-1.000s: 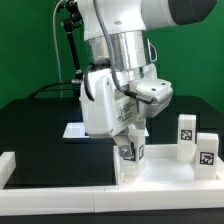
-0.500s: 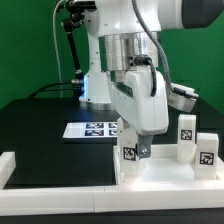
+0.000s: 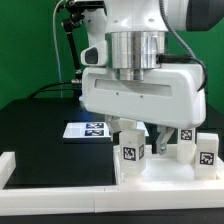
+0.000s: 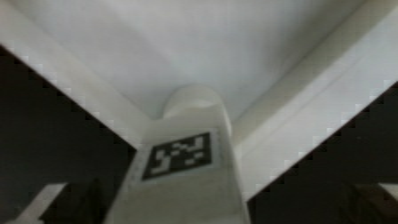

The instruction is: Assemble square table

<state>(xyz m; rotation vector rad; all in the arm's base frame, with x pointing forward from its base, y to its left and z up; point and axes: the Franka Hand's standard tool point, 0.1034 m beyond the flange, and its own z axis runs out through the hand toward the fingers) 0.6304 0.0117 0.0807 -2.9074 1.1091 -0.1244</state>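
My end effector [image 3: 143, 135] hung with jaws apart around the upper part of a tagged leg [image 3: 131, 152] standing upright on the slab [image 3: 165, 172] at the worktop's [image 3: 40, 125] front, where any sideways drift risked toppling that leg.

Hidden and unclear items, as I see them from here

Exterior view: my gripper [image 3: 143, 136] covers part of the marker board [image 3: 88, 130] and one leg [image 3: 186, 137]; tabletop [image 3: 165, 170] partly hidden. Wrist view: near leg [image 4: 182, 160] blurred, cut off at the edge.
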